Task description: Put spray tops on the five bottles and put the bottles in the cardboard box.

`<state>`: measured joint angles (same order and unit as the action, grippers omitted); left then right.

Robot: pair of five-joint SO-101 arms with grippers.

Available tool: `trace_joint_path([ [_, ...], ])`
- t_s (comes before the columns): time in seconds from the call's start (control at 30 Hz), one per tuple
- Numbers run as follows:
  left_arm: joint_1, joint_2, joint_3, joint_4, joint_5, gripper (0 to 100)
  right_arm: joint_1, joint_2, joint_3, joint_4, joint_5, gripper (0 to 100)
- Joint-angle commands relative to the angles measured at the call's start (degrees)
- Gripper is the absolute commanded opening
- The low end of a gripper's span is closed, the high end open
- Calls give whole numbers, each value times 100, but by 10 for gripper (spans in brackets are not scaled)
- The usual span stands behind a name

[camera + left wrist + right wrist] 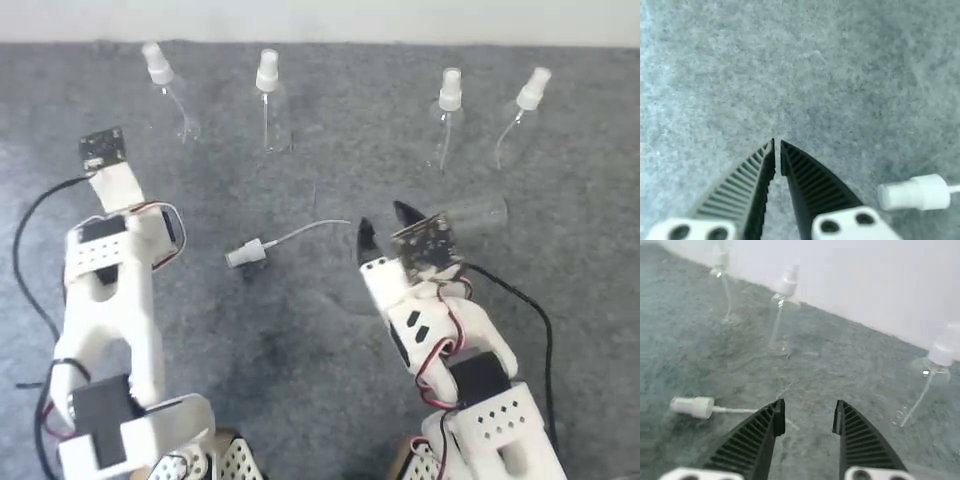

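Spray top (246, 254) sits loose on the grey mat (300, 350), near my right gripper (809, 412), which is spread open and empty. I'd pinch the white head, not the tube (left gripper (777, 148) is closed on nothing).

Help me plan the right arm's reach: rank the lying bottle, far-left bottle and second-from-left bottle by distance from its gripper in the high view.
1. Lying bottle, just beside the right gripper.
2. Second-from-left bottle, back row.
3. Far-left bottle, back left corner.
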<state>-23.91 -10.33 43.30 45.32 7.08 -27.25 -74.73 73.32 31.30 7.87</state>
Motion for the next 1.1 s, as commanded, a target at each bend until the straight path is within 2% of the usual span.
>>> trace_joint_path([
  [0.0,-35,-343,13,-237,79,12,-338,-92,-624,418,202,147],
  [0.3,-62,-343,-4,-246,88,12,-470,-92,-1108,1051,211,147],
  [0.47,-62,-343,-4,-255,88,12,-699,418,-1327,1209,571,148],
  [0.77,-62,-343,-4,-255,88,12,426,2712,-2558,1288,545,149],
  [0.93,-62,-316,-4,-255,88,12,787,3697,-3262,1534,-264,149],
  [1.07,-62,-316,-4,-255,88,12,963,4154,-3842,2062,-589,149],
])
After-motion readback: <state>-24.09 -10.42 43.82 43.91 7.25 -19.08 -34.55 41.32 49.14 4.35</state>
